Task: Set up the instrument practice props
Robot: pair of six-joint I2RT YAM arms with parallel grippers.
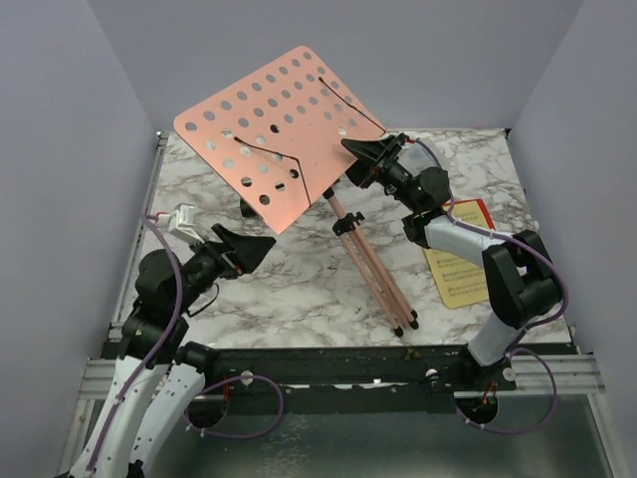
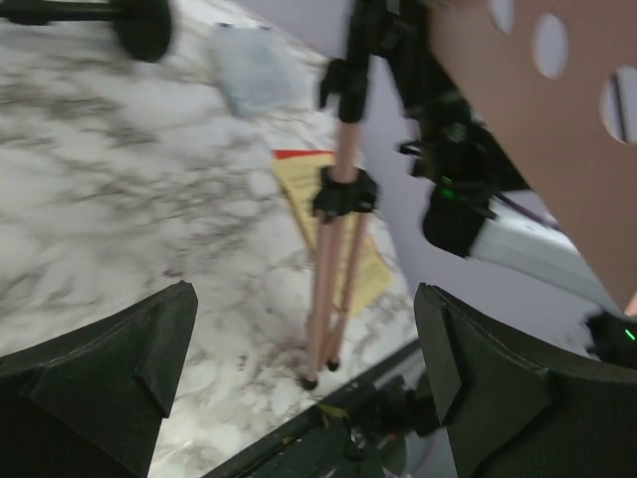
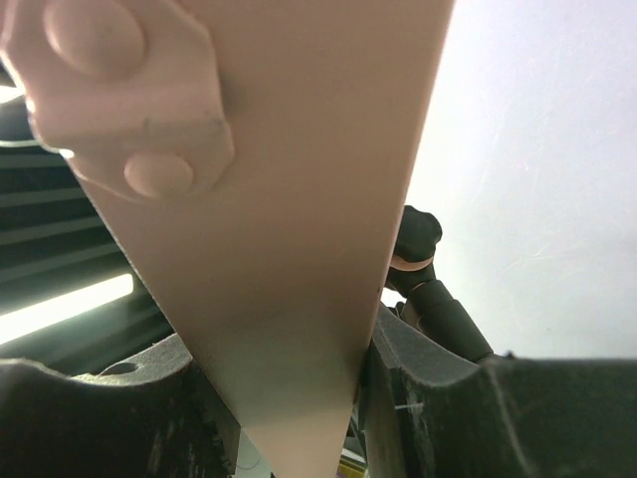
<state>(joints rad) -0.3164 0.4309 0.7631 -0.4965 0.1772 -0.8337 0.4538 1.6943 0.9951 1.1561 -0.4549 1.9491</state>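
The pink perforated music stand plate (image 1: 274,124) is lifted and tilted over the back of the table. Its thin legs (image 1: 373,264) are folded together, with the feet on the marble near the front edge. My right gripper (image 1: 360,157) is shut on the plate's right edge, and the pink plate (image 3: 299,249) fills the gap between its pads. My left gripper (image 1: 261,249) is open and empty, left of the legs (image 2: 333,259) and apart from them. Yellow and red sheet-music pages (image 1: 460,254) lie flat at the right. A black round base with a rod (image 2: 139,25), likely the microphone stand, lies at the far side.
A clear plastic box (image 2: 254,65) sits at the back of the marble table (image 1: 299,299). The black front rail (image 1: 328,363) runs just below the stand's feet. Grey walls close in the left, right and back sides.
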